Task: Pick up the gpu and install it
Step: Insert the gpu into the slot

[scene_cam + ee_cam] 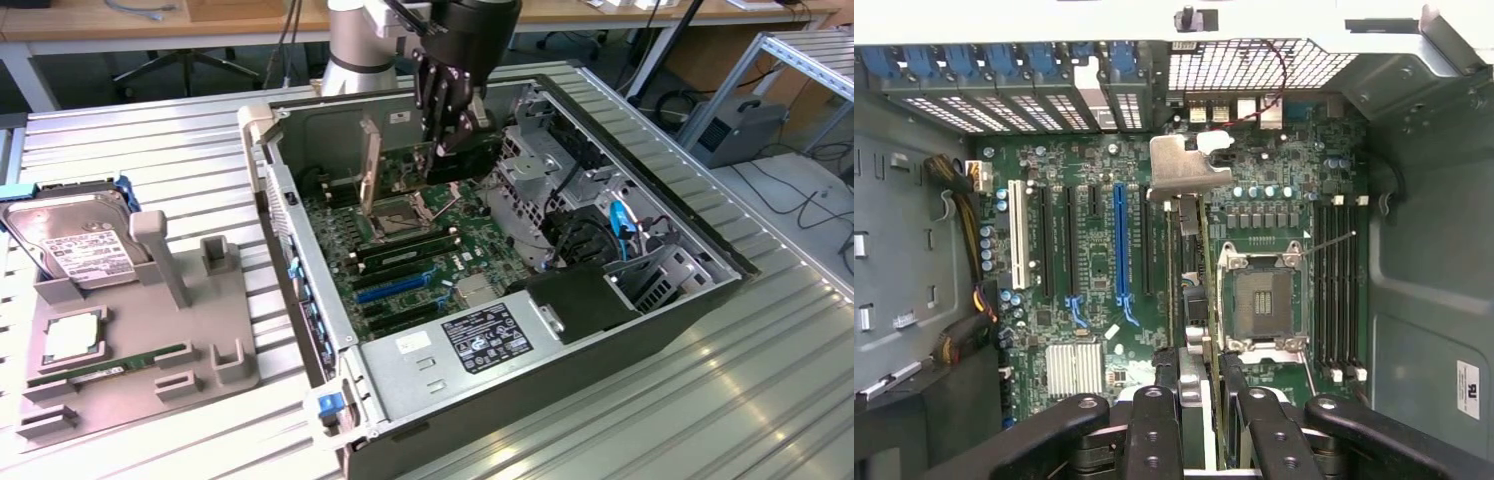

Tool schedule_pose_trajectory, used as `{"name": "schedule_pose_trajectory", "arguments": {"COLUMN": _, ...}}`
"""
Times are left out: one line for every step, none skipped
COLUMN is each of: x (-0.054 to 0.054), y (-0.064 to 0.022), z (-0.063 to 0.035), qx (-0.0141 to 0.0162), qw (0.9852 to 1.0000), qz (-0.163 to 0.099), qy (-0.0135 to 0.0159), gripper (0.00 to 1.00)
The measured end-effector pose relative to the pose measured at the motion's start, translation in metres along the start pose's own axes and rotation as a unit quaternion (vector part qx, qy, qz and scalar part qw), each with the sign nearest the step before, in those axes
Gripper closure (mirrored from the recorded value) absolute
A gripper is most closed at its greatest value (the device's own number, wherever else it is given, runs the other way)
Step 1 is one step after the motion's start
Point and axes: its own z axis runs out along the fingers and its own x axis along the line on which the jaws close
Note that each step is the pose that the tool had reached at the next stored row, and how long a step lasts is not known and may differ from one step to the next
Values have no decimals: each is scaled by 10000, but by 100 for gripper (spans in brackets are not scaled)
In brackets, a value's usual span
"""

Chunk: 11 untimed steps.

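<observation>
Your pincer (450, 122) hangs inside the open computer case (694, 300), partly closed, its black fingers (1154, 430) clamped on the top edge of the gpu (400, 165). The card stands on edge directly under the pincer, above the motherboard (400, 265), and its silver end bracket (1189, 170) points away from the wrist toward the case's rear slot covers. In the wrist view the card runs between the empty CPU socket (1266, 300) on one side and the blue expansion slot (1120, 250) and white slot (1017, 248) on the other; you cannot tell whether its edge touches a slot. Below the pincer at the case's near end, the power supply (461, 355) carries a black label whose writing is too small to read. Well away toward the exterior view's left, a grey holder (147, 340) on the bench (747, 400) keeps a hard drive (74, 245) with a white label, a RAM stick (127, 362) and a CPU (74, 338).
</observation>
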Motion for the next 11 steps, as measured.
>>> {"name": "schedule_pose_trajectory", "arguments": {"x": 2, "y": 0, "z": 0, "qx": 0, "qw": 10000, "qz": 0, "qy": 0, "gripper": 72}}
{"name": "schedule_pose_trajectory", "arguments": {"x": 3, "y": 1, "z": 1, "qx": 0, "qw": 10000, "qz": 0, "qy": 1, "gripper": 72}}
{"name": "schedule_pose_trajectory", "arguments": {"x": 5, "y": 1, "z": 2, "qx": 0, "qw": 10000, "qz": 0, "qy": 0, "gripper": 72}}
{"name": "schedule_pose_trajectory", "arguments": {"x": 7, "y": 1, "z": 3, "qx": 0, "qw": 10000, "qz": 0, "qy": 0, "gripper": 72}}
{"name": "schedule_pose_trajectory", "arguments": {"x": 9, "y": 2, "z": 4, "qx": 0, "qw": 10000, "qz": 0, "qy": 0, "gripper": 72}}
{"name": "schedule_pose_trajectory", "arguments": {"x": 10, "y": 2, "z": 5, "qx": 0, "qw": 10000, "qz": 0, "qy": 0, "gripper": 72}}
{"name": "schedule_pose_trajectory", "arguments": {"x": 12, "y": 2, "z": 6, "qx": 0, "qw": 10000, "qz": 0, "qy": 0, "gripper": 72}}
{"name": "schedule_pose_trajectory", "arguments": {"x": 13, "y": 2, "z": 6, "qx": 0, "qw": 10000, "qz": 0, "qy": 0, "gripper": 72}}
{"name": "schedule_pose_trajectory", "arguments": {"x": 15, "y": 3, "z": 8, "qx": 0, "qw": 10000, "qz": 0, "qy": 0, "gripper": 72}}
{"name": "schedule_pose_trajectory", "arguments": {"x": 19, "y": 4, "z": 10, "qx": 0, "qw": 10000, "qz": 0, "qy": 0, "gripper": 72}}
{"name": "schedule_pose_trajectory", "arguments": {"x": 21, "y": 4, "z": 11, "qx": 0, "qw": 10000, "qz": 0, "qy": 0, "gripper": 72}}
